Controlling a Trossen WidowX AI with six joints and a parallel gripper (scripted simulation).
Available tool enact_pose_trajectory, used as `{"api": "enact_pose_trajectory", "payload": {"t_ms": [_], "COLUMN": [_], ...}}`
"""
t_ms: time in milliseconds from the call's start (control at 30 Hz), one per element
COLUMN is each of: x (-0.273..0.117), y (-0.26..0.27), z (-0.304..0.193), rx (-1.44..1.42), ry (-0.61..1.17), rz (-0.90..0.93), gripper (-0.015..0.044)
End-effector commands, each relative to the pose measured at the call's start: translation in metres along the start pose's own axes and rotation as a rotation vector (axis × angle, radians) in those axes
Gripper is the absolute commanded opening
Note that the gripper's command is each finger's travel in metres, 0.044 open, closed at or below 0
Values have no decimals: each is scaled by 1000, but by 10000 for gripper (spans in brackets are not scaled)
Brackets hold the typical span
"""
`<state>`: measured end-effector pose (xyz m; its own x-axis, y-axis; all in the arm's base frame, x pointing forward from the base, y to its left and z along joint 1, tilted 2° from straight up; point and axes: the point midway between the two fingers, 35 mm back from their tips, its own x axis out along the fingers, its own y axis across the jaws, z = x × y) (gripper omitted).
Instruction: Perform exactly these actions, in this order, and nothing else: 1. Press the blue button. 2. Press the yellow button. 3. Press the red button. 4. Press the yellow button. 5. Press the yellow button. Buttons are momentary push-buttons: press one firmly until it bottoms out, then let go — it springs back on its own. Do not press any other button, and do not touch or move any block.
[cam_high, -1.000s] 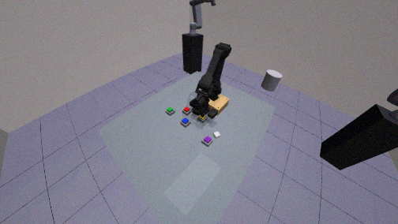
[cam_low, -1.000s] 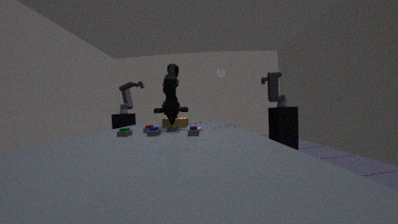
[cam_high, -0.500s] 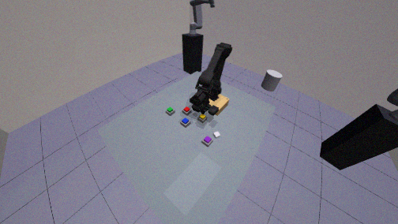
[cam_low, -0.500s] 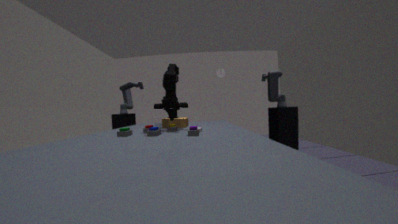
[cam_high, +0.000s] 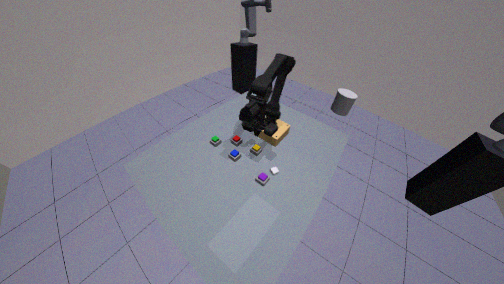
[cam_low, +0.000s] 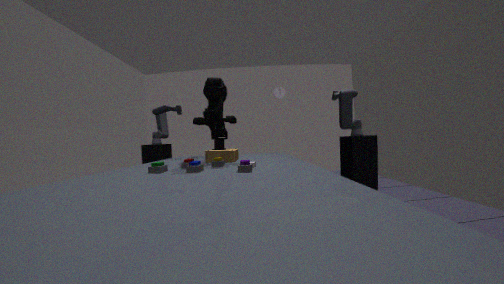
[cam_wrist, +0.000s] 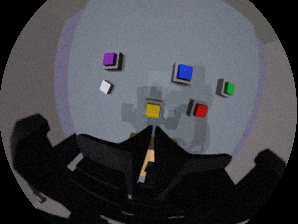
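My gripper is shut, with nothing between the fingertips. It hangs above the table, clear of all the buttons, behind the yellow button, whose cap stands up. The blue button and the red button are also up and untouched. In the wrist view the yellow button lies just beyond the fingertips, with red to its right and blue farther off to the upper right.
A green button lies beyond the red one. A purple button stands near a small white block. A wooden block sits by the arm.
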<state>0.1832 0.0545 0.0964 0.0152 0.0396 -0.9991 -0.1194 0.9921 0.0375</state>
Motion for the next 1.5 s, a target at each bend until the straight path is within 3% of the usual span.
{"api": "enact_pose_trajectory", "payload": {"t_ms": [0, 333, 567, 733, 1467], "x": [-5, -5, -3, 54, 80], "y": [-26, -123, -125, -125, -126], "z": [11, 18, 18, 18, 19], "rx": [3, 2, 2, 2, 2], "ry": [-7, -5, -5, -4, -4], "rz": [-5, -12, -11, -11, -11], "gripper": [20, 20, 20, 20, 20]}}
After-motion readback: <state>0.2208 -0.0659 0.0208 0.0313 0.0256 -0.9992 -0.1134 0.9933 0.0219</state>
